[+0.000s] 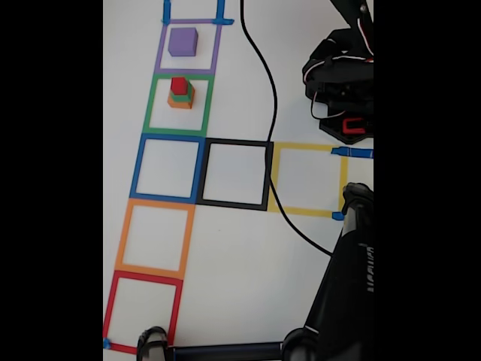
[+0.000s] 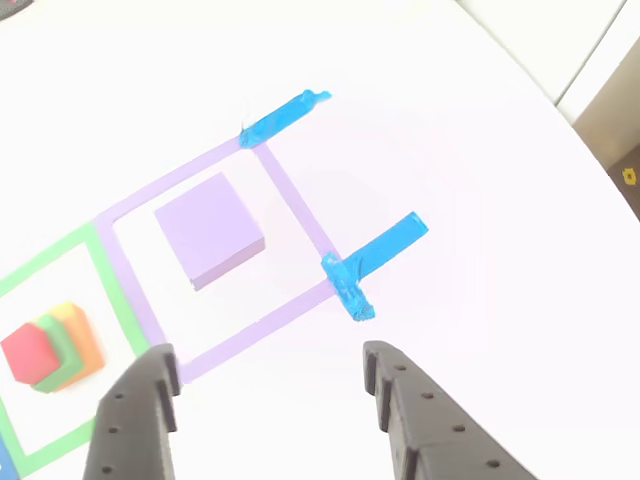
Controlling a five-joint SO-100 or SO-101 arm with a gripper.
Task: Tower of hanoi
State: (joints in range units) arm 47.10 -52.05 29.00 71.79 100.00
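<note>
The purple cube (image 2: 210, 243) lies alone inside the purple tape square (image 2: 290, 195), seen also in the fixed view as the purple cube (image 1: 183, 41). In the neighbouring green tape square stands a small stack: the orange cube (image 1: 179, 103) at the bottom, the green cube (image 1: 183, 95) on it, and the red cube (image 1: 179, 85) on top. The other view shows that stack at its left edge, with the red cube (image 2: 28, 353) uppermost. My gripper (image 2: 268, 355) hangs open above the table, short of the purple cube, with nothing between its fingers (image 2: 135, 415).
A row of tape squares runs down the table: blue (image 1: 167, 168), orange (image 1: 154, 238) and red (image 1: 143, 311), with black (image 1: 235, 174) and yellow (image 1: 308, 179) squares beside the blue one. The arm (image 1: 342, 75) stands at the right. A black cable (image 1: 268, 113) and a black stand (image 1: 349, 286) lie near it.
</note>
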